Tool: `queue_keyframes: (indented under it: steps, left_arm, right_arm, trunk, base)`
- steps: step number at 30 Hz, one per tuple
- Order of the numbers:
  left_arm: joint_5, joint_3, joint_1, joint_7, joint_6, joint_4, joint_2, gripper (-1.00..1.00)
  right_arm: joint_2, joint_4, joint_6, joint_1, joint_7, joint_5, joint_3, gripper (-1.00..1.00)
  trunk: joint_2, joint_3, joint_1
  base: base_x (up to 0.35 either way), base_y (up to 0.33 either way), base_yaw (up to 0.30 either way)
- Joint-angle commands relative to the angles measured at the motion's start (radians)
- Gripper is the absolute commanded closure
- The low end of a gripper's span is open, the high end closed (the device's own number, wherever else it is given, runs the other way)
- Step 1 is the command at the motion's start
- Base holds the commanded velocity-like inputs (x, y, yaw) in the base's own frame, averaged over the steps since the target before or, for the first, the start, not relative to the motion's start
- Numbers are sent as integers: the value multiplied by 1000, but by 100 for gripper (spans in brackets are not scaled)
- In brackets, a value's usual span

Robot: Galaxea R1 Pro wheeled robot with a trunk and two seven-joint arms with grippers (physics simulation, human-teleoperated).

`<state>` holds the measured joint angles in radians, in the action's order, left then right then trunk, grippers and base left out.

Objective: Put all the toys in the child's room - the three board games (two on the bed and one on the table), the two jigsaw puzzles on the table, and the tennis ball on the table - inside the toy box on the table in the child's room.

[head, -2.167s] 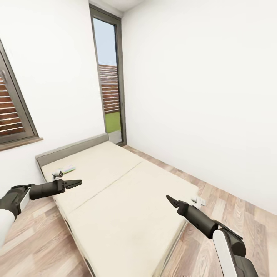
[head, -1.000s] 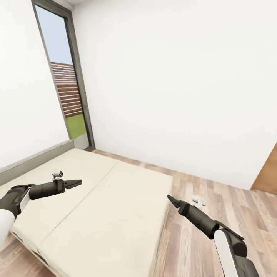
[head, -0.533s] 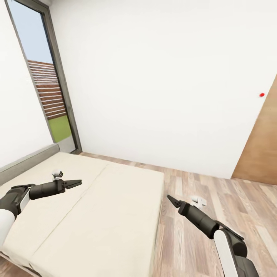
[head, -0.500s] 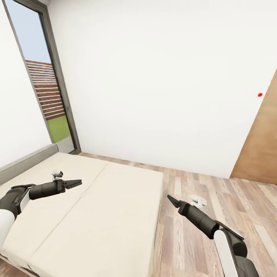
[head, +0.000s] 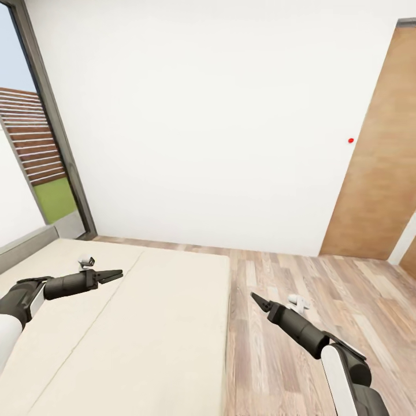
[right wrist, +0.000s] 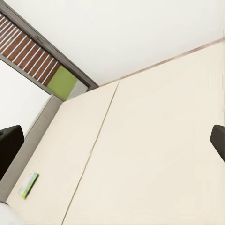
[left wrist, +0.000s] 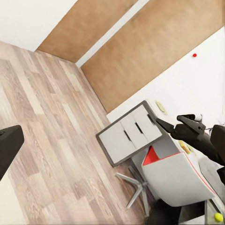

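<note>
The robot is turning to its right. A moment ago the head view had a tall window and most of the bed; now the window sits at the far left edge and a brown door (head: 378, 167) has come into sight on the right. The things did not move, the camera did.

The bed (head: 133, 323) lies below the left hand (head: 110, 275), and its beige top looks bare in the head view. The right wrist view looks back along the bed and finds one board game (right wrist: 28, 185), a flat green and white box, lying near the grey headboard.

The left hand has its fingers wide apart and holds nothing. The right hand (head: 258, 301) hangs over the wood floor (head: 323, 323); it also holds nothing, and I cannot tell how far open it is.

The left wrist view looks across the room to the counter (left wrist: 136, 133) with grey drawers, a chair (left wrist: 176, 176) and the tennis ball (left wrist: 218, 217).

The turn swings the robot away from the game on the bed, so I think it is heading for the counter first.
</note>
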<state>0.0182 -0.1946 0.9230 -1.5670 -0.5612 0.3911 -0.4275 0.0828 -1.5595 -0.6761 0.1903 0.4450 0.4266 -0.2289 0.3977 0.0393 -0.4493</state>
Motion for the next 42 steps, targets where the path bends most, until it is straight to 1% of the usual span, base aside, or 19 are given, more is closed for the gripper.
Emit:
queue_keyframes:
  steps: [1,11,14,35,42]
  left_arm:
    - [0,0,0,-4,-10,0,-1,-100]
    - [0,0,0,-4,-10,0,-1,-100]
    - [0,0,0,-4,-10,0,-1,-100]
    - [0,0,1,-4,-10,0,-1,-100]
    - [0,0,0,-4,-10,0,-1,-100]
  right_arm:
    - [1,-1,-8,1,3,3,-3,-100]
    - [0,0,-8,1,3,3,-3,-100]
    - [0,0,-7,1,3,3,-3,-100]
    - [2,1,-7,1,-2,3,-4,-100]
    - [2,8,-5,1,1,3,-30,-100]
  trunk:
    - [2,2,-1]
    - [2,2,-1]
    - [2,2,-1]
    - [2,2,-1]
    - [2,2,-1]
  base:
    - [0,276,-280]
    - [0,281,-278]
    - [0,283,-158]
    - [-22,283,-11]
    - [-75,283,0]
